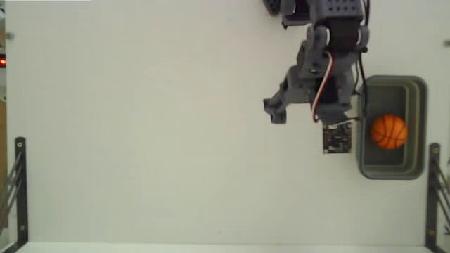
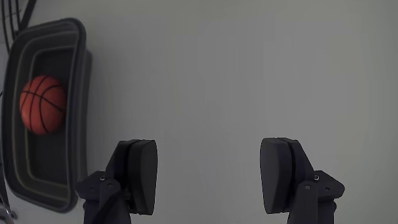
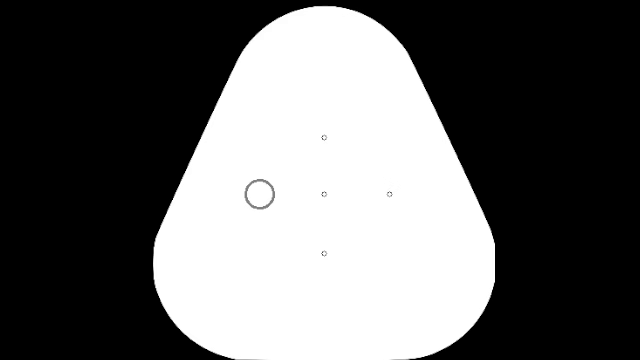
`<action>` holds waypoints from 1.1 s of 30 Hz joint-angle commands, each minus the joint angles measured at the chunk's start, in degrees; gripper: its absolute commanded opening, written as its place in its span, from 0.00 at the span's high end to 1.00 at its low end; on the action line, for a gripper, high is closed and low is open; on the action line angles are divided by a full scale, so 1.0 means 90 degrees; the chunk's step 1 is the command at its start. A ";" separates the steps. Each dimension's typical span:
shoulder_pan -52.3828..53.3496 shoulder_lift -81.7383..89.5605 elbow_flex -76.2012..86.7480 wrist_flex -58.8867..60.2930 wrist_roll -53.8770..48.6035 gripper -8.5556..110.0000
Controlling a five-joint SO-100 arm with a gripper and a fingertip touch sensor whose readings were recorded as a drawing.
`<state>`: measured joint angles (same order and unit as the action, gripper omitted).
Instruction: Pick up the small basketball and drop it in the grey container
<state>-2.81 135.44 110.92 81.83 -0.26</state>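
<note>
small basketball (image 2: pixel 42 104): matt orange, black seams | grey container (image 2: pixel 79 68): smooth plastic | table (image 1: pixel 155 126): matt white

1 basketball (image 1: pixel 389 131), 1 grey container (image 1: pixel 418 126), 1 arm (image 1: pixel 330 63)

The fixed view is bright and evenly lit, the white table (image 1: pixel 140 126) nearly washed out, with only faint, soft shadows beside the arm (image 1: pixel 323 70) and a slight overall softness. The wrist view is dimmer and greyer, darkening toward its left edge, where the tub (image 2: pixel 78 74) bows with lens distortion. The ball (image 2: pixel 42 104) looks sharp there, while the near fingers (image 2: pixel 140 174) are dark and slightly soft.
</note>
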 commanded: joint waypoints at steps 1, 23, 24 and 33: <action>0.0113 0.0480 0.0144 0.0014 0.0029 0.00; 0.0312 0.0742 0.0404 0.0015 0.0029 0.00; 0.0312 0.0742 0.0404 0.0015 0.0029 0.00; 0.0312 0.0742 0.0404 0.0015 0.0029 0.00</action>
<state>-0.62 140.19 114.26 81.83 -0.26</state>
